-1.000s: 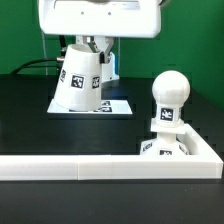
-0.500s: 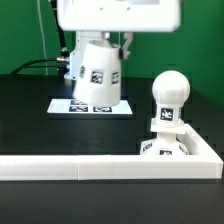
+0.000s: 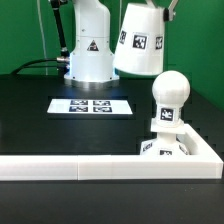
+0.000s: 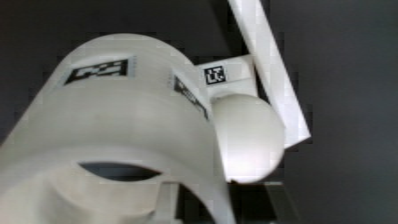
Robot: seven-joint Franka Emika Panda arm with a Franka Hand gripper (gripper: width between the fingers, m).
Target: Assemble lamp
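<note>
Two views cover this moment. In the exterior view the white shade [image 3: 140,40], a smooth truncated cone with black-and-white square tags on its side, hangs tilted in the air above and just toward the exterior view's left of the ball bulb [image 3: 169,88]; the two look apart, with a thin gap between the shade's lower rim and the top of the ball. The bulb stands upright on a tagged neck atop the flared base [image 3: 166,148], which sits in the corner of the long white L-shaped wall [image 3: 80,166] on the black bench [image 3: 30,120]. The marker board [image 3: 92,105] lies flat on the bench further back, in front of the robot's white pedestal [image 3: 88,45]. The claw [image 3: 172,8] is barely in view here at the shade's upper edge, by the frame's top. The wrist view adds what the exterior view lacks: the shade [image 4: 125,130] seen close along its matte, rounded flank, held from above by the claw [image 4: 169,195], one finger [image 4: 258,200] showing dark at its rim. The glossy bulb [image 4: 246,130] appears just beside the shade, and the wall [image 4: 267,60] runs as a pale strip across the dark bench.
</note>
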